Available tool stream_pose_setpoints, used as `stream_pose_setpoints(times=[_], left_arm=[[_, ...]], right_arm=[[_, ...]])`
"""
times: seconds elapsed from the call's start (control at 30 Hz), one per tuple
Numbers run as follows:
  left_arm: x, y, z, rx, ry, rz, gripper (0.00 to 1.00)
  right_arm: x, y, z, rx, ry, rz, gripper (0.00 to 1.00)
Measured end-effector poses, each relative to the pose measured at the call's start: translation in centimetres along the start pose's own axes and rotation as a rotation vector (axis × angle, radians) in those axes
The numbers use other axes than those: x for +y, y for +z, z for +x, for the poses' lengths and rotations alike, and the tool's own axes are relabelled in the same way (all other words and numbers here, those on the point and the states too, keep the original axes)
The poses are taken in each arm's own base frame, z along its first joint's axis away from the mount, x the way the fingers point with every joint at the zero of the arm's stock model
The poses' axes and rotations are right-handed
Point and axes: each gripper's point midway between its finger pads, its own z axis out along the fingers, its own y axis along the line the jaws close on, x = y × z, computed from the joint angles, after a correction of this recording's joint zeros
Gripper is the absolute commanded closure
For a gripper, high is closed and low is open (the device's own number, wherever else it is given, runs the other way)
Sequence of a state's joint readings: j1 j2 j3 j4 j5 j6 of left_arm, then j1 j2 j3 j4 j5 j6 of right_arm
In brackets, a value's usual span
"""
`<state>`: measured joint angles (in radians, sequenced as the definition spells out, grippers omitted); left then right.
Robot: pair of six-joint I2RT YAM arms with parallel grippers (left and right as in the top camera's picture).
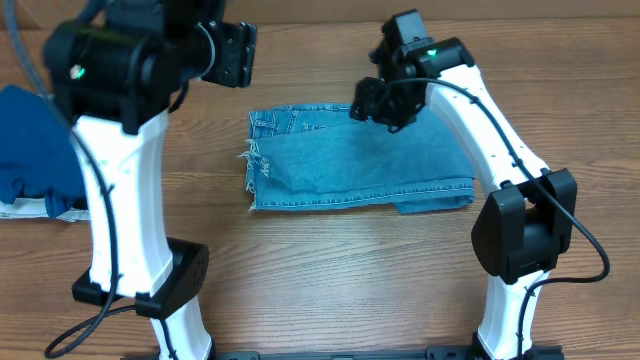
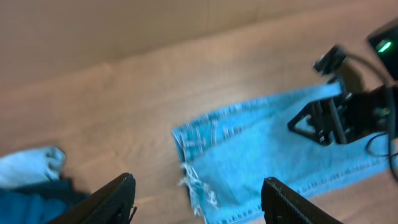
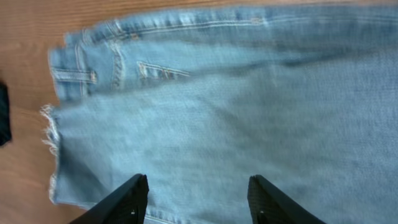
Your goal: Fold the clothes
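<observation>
Right gripper point(image 3: 198, 202): hanging half-parted, empty, above light-blue frayed denim jeans point(image 3: 217, 112).
Left gripper point(image 2: 199, 202): hovering wide apart, holding nothing.
Location: jeans lying folded on wooden table point(image 1: 350, 270).
Risk: fingers snagging, undoing the fold.

The right arm point(image 1: 487, 125) hides one far corner of the jeans point(image 1: 350, 170); the navy garment point(image 1: 22, 135) runs off the overhead view's edge.

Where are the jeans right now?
Overhead view: the jeans lie folded at the middle of the table, frayed hem toward the robot's left, with the right gripper hovering over their far edge.
</observation>
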<state>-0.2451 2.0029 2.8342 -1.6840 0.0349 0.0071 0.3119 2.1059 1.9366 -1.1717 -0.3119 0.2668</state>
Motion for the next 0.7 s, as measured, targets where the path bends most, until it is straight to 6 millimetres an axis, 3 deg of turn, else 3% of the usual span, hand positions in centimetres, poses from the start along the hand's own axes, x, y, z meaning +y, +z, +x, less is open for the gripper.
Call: stream_pose_setpoints(times=[0.03, 0.13, 0.2, 0.3, 0.37, 0.4, 0.5, 0.57, 0.63, 0.7], left_arm=[[-0.1, 0.7, 0.5, 0.032, -0.001, 0.007, 0.36], [-0.9, 6.5, 5.7, 0.296, -0.021, 0.067, 0.5], [-2.3, 9.2, 8.3, 0.408, -0.04, 0.144, 0.51], [-6.9, 15.8, 13.2, 0.536, -0.055, 0.327, 0.62], [-9.8, 18.5, 17.6, 0.628, -0.025, 0.379, 0.71], [-10.3, 19.7, 18.6, 0.625, -0.011, 0.377, 0.71], [-9.9, 23.3, 23.9, 0.668, -0.008, 0.327, 0.71], [-9.0, 24.8, 25.9, 0.671, -0.007, 0.28, 0.69], [-8.0, 25.7, 28.2, 0.685, -0.023, 0.219, 0.69], [-7.7, 25.7, 28.6, 0.675, -0.056, 0.195, 0.69]], right_arm=[[-0.1, 0.0, 0.4, 0.017, -0.007, 0.006, 0.44], [-0.3, -0.1, 1.0, 0.039, -0.012, 0.013, 0.36], [-1.8, -0.6, 1.2, 0.06, 0.029, 0.023, 0.45], [-4.1, -1.3, 2.5, 0.121, 0.095, 0.059, 0.8], [-4.2, -0.5, 3.3, 0.142, 0.085, 0.08, 0.92], [-4.6, 0.3, 3.7, 0.143, 0.085, 0.103, 0.93], [-7.3, 3.8, 5.7, 0.173, 0.111, 0.179, 0.96], [-9.8, 5.9, 6.9, 0.18, 0.139, 0.216, 0.96], [-12.3, 6.3, 7.4, 0.182, 0.198, 0.227, 0.96], [-14.7, 5.4, 7.0, 0.17, 0.257, 0.244, 0.96]])
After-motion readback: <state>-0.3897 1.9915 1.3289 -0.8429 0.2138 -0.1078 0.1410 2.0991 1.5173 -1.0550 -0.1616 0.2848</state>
